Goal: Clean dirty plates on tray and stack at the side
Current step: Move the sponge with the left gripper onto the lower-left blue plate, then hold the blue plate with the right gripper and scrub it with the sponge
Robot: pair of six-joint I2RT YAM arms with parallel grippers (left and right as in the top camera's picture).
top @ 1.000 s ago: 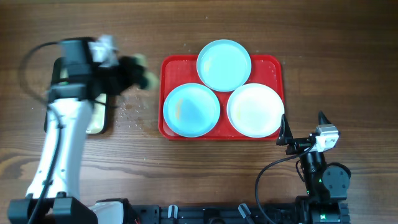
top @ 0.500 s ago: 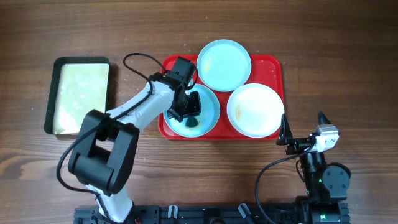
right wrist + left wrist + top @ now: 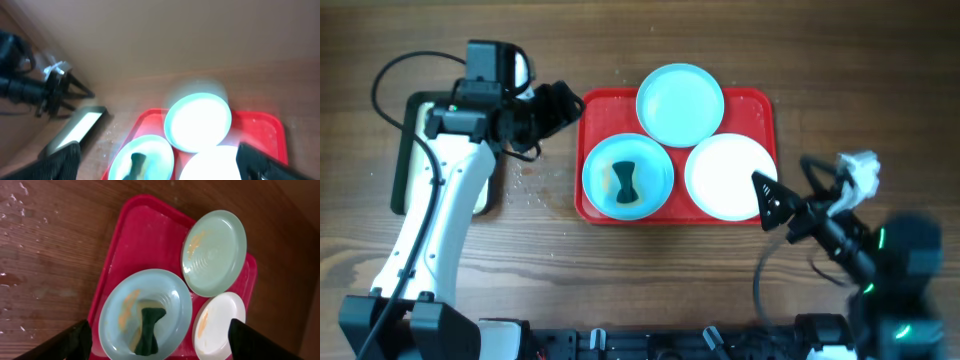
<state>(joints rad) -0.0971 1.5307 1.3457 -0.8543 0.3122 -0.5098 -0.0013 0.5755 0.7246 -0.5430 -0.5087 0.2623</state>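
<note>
Plates (image 3: 680, 104): three, all on the tray (image 3: 600, 110), none stacked aside. Orange smears on each; cleaning looks barely begun. Sponge (image 3: 627, 181) lies in the near-left blue plate (image 3: 655, 165). My left claw (image 3: 555, 108) and right claw (image 3: 772, 200): spread wide, empty.

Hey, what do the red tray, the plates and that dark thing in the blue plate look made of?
Tray: likely plastic, glossy red, with soft highlights and moulded rounded corners. Plates: probably plastic too, smooth, semi-gloss, faint concentric rings on one. Dark thing: seems a soft sponge or pad, matte, pinched at its middle; can't be sure.
</note>
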